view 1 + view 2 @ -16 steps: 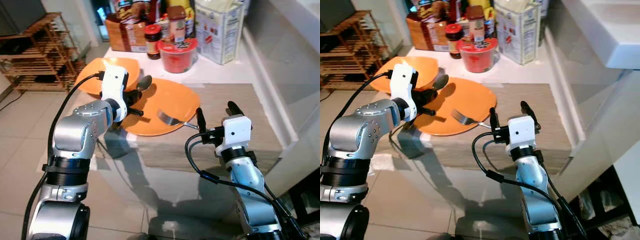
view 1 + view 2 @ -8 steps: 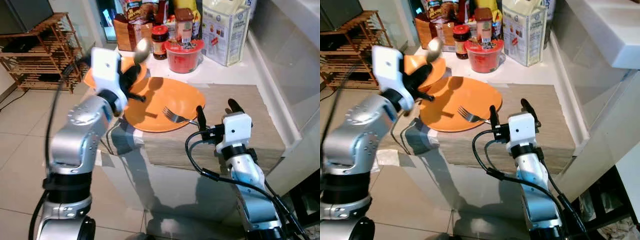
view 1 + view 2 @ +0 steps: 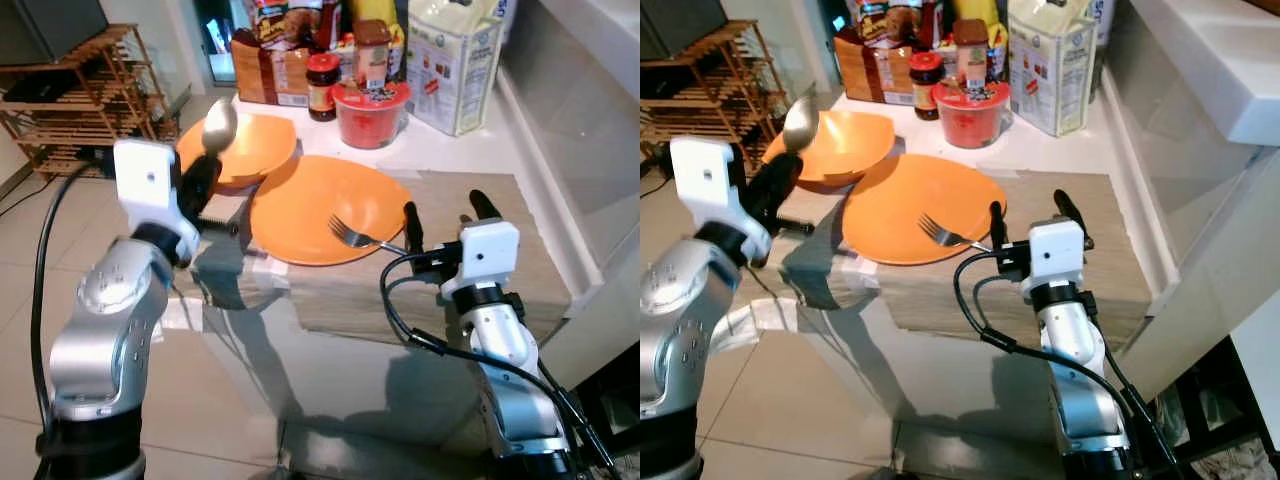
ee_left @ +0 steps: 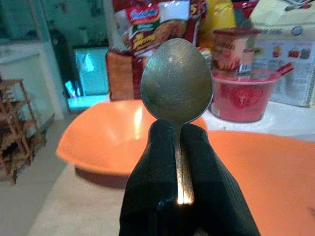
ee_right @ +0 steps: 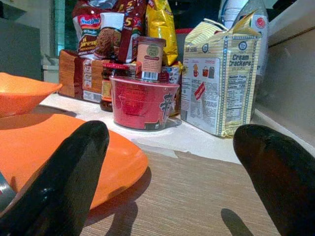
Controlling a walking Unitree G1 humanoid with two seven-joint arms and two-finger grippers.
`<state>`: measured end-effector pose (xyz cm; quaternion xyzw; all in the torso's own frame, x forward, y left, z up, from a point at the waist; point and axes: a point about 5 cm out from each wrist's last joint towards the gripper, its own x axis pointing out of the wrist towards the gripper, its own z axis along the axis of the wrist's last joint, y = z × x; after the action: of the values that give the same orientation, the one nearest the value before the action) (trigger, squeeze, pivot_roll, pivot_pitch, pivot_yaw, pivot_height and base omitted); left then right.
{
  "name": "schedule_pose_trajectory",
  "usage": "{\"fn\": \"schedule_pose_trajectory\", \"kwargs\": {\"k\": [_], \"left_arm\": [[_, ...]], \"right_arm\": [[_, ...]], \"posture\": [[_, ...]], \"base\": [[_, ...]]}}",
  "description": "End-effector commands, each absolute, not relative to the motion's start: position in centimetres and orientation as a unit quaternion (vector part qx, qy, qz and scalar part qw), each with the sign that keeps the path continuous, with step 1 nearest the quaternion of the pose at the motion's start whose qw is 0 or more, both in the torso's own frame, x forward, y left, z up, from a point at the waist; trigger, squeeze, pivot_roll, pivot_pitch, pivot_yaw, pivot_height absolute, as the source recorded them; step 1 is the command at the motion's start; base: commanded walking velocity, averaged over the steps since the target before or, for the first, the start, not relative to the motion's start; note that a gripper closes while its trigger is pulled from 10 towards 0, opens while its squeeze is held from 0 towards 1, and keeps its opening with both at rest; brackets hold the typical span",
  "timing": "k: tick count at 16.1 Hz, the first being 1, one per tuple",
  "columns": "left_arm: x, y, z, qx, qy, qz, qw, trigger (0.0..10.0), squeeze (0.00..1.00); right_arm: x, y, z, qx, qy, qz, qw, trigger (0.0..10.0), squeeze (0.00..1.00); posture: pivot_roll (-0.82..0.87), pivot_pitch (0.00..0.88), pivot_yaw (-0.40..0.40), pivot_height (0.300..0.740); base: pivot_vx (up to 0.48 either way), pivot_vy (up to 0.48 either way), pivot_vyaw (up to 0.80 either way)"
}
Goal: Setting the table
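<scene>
My left gripper (image 3: 203,180) is shut on a metal spoon (image 4: 177,81), holding it bowl-up in the air. It hangs above the table's left part, beside an orange bowl (image 3: 255,150). A round orange plate (image 3: 310,195) lies on a wood-grain placemat (image 3: 1120,230). A fork (image 3: 358,237) rests on the plate's near right part, tines inward, handle pointing at my right gripper (image 3: 445,208). That gripper stands open just above the placemat, right of the plate, with nothing between its fingers (image 5: 64,182).
Along the back of the white counter stand a red noodle cup (image 3: 370,100), a cream cracker box (image 3: 455,65), jars and snack packets. A wooden rack (image 3: 70,90) is at the far left over tiled floor. A white ledge borders the right side.
My left arm lifted the spoon from over the plate's left edge and swung it left, still over the table. The right gripper stayed open by the fork. The camera shifted slightly.
</scene>
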<state>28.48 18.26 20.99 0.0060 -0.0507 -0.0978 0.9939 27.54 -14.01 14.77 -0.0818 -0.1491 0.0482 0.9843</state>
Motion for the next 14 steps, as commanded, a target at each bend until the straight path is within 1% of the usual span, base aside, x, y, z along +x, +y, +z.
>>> {"fn": "schedule_pose_trajectory", "kwargs": {"k": [1, 4, 5, 6, 8, 11, 14], "left_arm": [[27.8, 18.2, 21.4, -0.002, -0.064, -0.094, 0.994, 0.0, 0.00], [27.0, 18.0, 20.7, -0.009, -0.063, -0.098, 0.993, 0.0, 0.00], [26.4, 18.1, 19.9, 0.004, -0.055, -0.095, 0.994, 0.0, 0.00], [26.1, 18.1, 19.0, -0.011, -0.042, -0.091, 0.995, 0.0, 0.00], [25.3, 17.8, 17.6, -0.027, -0.028, -0.089, 0.995, 0.0, 0.00], [23.0, 17.8, 16.8, -0.041, -0.017, -0.086, 0.995, 0.0, 0.00], [23.2, 16.9, 16.7, -0.030, -0.022, -0.100, 0.994, 0.0, 0.00]], "right_arm": [[27.5, -15.1, 16.0, -0.076, -0.168, 0.015, 0.983, 10.0, 0.00], [26.5, -16.4, 16.1, -0.078, -0.165, -0.011, 0.983, 10.0, 0.00], [25.9, -16.8, 15.8, -0.077, -0.154, -0.015, 0.985, 10.0, 0.00], [25.7, -16.9, 15.3, -0.070, -0.141, -0.017, 0.987, 10.0, 0.00], [25.4, -16.7, 15.3, -0.061, -0.135, -0.010, 0.989, 10.0, 0.00], [23.7, -16.9, 15.1, -0.057, -0.118, -0.003, 0.991, 10.0, 0.00], [23.9, -16.4, 14.9, -0.050, -0.112, 0.009, 0.992, 10.0, 0.00]], "posture": [[-0.05, 0.000, 0.075, 0.740], [-0.06, 0.000, 0.078, 0.740], [-0.07, 0.000, 0.077, 0.740], [-0.08, 0.000, 0.079, 0.740], [-0.08, 0.000, 0.080, 0.740], [-0.09, 0.000, 0.078, 0.740], [-0.08, 0.000, 0.077, 0.740]], "base": [[0.000, 0.000, 0.00], [0.000, 0.000, 0.00], [0.000, 0.000, 0.00], [0.000, 0.000, 0.00], [0.000, 0.000, 0.00], [0.000, 0.000, 0.00], [0.000, 0.000, 0.00]]}}
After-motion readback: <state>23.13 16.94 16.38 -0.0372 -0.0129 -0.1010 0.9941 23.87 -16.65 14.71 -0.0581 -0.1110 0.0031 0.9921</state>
